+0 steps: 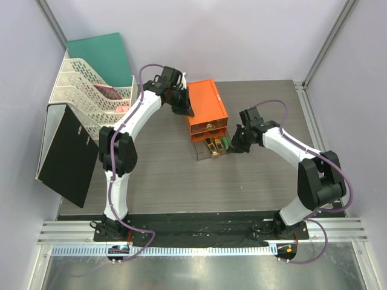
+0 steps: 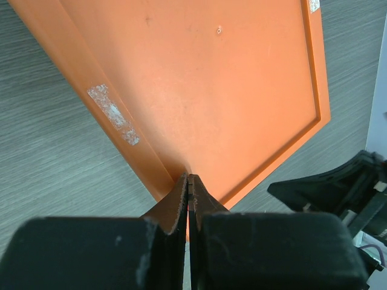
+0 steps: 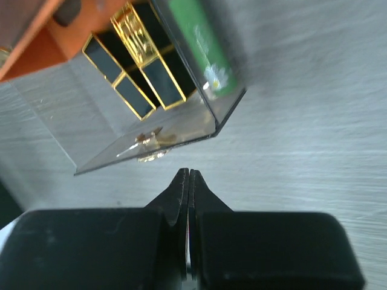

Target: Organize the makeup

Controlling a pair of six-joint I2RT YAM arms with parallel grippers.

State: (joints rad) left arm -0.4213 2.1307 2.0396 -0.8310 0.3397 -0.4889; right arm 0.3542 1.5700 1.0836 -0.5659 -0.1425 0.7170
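The orange drawer box (image 1: 205,104) stands mid-table with its clear drawer (image 1: 199,148) pulled out toward me. Inside the drawer lie black-and-gold lipstick cases (image 3: 142,69) and a small green tube (image 3: 202,42); the top view shows the lipstick cases (image 1: 211,147) and the green tube (image 1: 224,143) side by side. My right gripper (image 3: 189,176) is shut and empty, just in front of the drawer's clear front wall (image 3: 121,151), at the drawer's right in the top view (image 1: 232,147). My left gripper (image 2: 189,180) is shut, its tip against the edge of the box's orange top (image 2: 205,84), on the box's left side (image 1: 188,111).
A white tiered letter tray (image 1: 91,96), a green folder (image 1: 106,54) and a black binder (image 1: 66,154) stand at the table's left. Part of the right arm (image 2: 338,187) shows beyond the box in the left wrist view. Frame posts rise at the back corners.
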